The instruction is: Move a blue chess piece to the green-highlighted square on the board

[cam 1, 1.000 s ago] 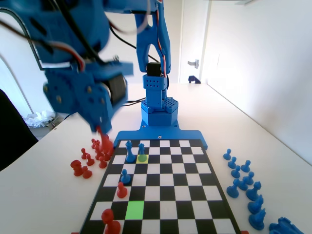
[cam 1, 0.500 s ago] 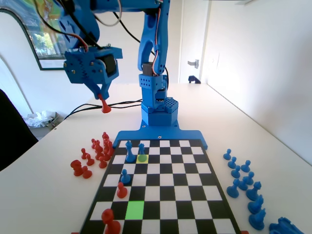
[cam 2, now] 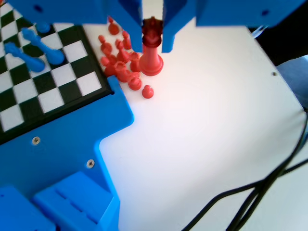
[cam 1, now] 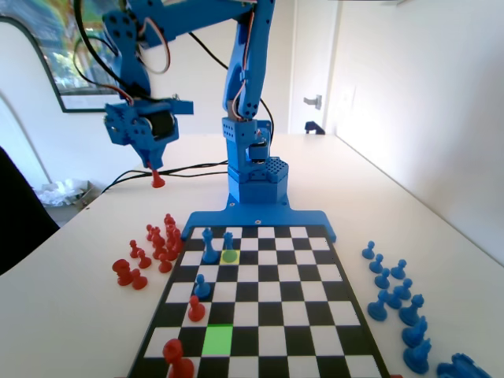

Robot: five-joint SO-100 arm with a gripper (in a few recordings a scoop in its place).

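My gripper (cam 1: 155, 168) hangs over the table, left of the board (cam 1: 272, 316) and behind it in the fixed view. It is shut on a red piece (cam 1: 157, 180). The wrist view shows that red piece (cam 2: 151, 54) clamped between the jaws of the gripper (cam 2: 153, 47), above the bare table next to the red cluster. A small blue chess piece (cam 1: 228, 241) stands on the yellow-tinted square. A taller slim blue piece (cam 1: 209, 245) is just left of it. Another small blue pawn (cam 1: 202, 286) stands nearer. The green-highlighted square (cam 1: 218, 339) is bare.
Loose red pieces (cam 1: 153, 248) lie left of the board, and also show in the wrist view (cam 2: 120, 65). Several blue pieces (cam 1: 394, 293) lie to its right. Red pieces (cam 1: 196, 309) (cam 1: 179, 359) stand on near squares. Black cables (cam 2: 250, 192) cross the table by the arm base (cam 1: 256, 179).
The gripper, still shut on the red piece, has swung away from the camera and leftward, from beside the red cluster to lower down behind the board's far left corner.
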